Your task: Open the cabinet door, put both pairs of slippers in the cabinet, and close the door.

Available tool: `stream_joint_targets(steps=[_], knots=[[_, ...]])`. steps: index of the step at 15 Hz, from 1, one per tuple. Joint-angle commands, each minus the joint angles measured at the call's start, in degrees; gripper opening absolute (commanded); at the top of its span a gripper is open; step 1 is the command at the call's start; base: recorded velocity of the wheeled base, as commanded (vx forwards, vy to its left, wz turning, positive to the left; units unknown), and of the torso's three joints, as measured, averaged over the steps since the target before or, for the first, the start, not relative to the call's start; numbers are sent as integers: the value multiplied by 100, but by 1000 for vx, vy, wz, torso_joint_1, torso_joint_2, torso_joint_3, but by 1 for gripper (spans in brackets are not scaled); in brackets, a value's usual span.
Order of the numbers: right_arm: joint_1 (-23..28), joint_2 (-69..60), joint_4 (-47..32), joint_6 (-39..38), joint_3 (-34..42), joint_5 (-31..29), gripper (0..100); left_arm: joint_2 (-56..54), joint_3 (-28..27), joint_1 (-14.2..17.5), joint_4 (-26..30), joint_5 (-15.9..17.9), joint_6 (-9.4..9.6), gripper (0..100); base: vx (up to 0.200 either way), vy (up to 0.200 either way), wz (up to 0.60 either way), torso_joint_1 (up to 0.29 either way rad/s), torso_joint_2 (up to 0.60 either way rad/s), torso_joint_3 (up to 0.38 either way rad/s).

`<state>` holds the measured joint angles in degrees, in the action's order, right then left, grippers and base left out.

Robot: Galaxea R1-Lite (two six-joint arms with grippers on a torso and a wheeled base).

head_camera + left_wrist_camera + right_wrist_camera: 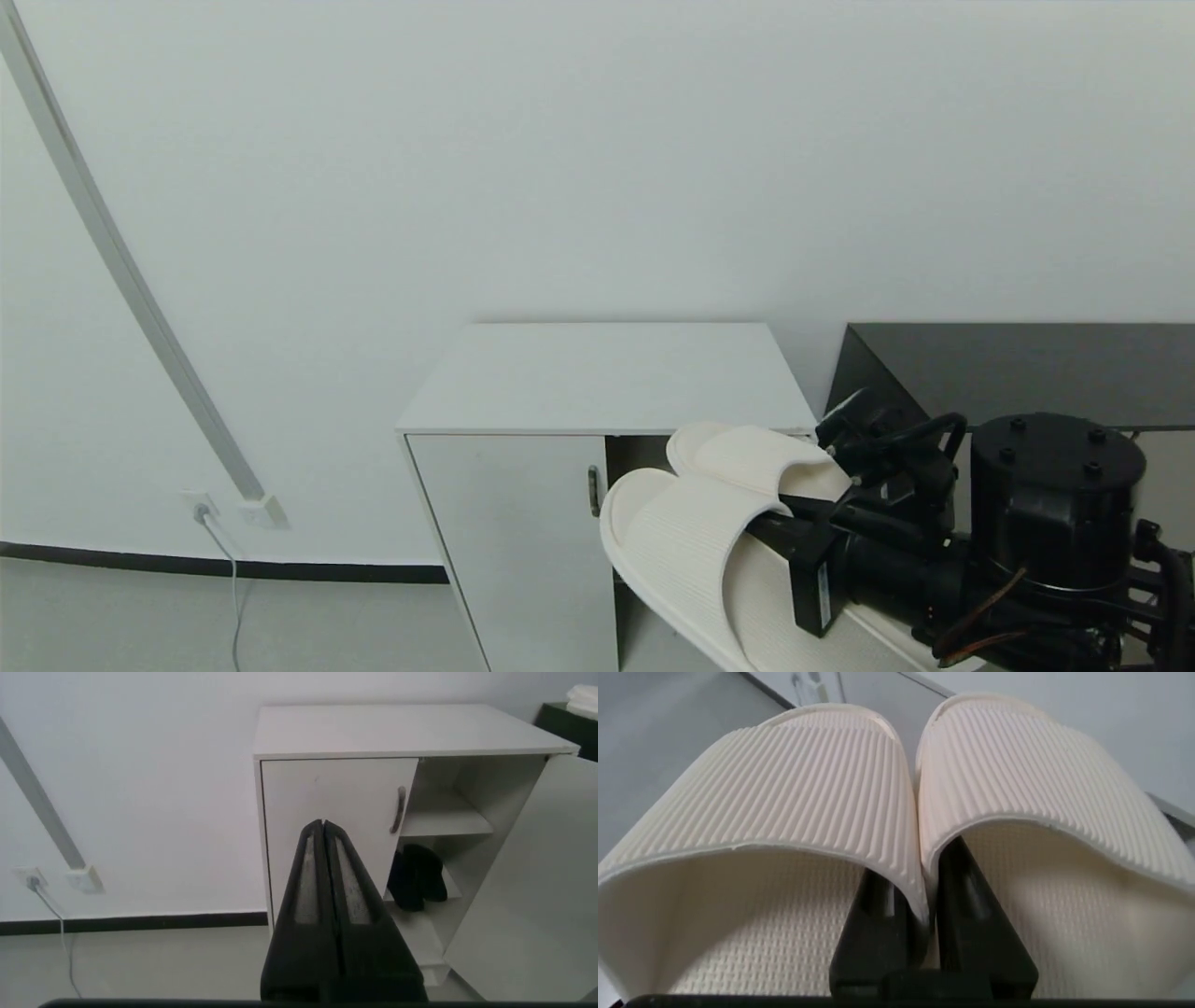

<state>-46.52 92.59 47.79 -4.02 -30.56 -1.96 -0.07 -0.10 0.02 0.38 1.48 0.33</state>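
White wall (597,140); 1 cabinet (597,378), right hand (924,910) gripping 2 slippers (709,551).

The white cabinet (374,737) is standing on the grey floor (140,961) with its right door (533,887) hanging open, and dark slippers (418,875) are sitting inside on the lower shelf (432,926), beneath the upper shelf (444,826).

You'll see the slippers (691,551) in front of the cabinet (597,378) at its open right half, its shut door (509,541) to their left, another pair (418,877) inside under the shelf (447,824), and a table (1027,369) right of the cabinet.
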Motion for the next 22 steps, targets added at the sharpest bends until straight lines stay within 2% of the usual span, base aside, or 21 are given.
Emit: stream_joint_targets(steps=[1,10,12,17,22], knots=[[3,75,3,-11,42,3,0,7,1,6,-3,2,2,0,0,0,0,0,0,0],[3,84,99,130,103,20,0,7,1,6,-3,2,2,0,0,0,0,0,0,0],[3,84,99,139,121,47,0,7,1,6,-3,2,2,0,0,0,-600,-2,5,0],[-6,146,108,147,147,47,0,7,1,6,-3,2,2,0,0,0,0,0,0,0],[-24,321,671,244,332,47,0,7,1,6,-3,2,-7,0,0,0,0,0,0,0]])
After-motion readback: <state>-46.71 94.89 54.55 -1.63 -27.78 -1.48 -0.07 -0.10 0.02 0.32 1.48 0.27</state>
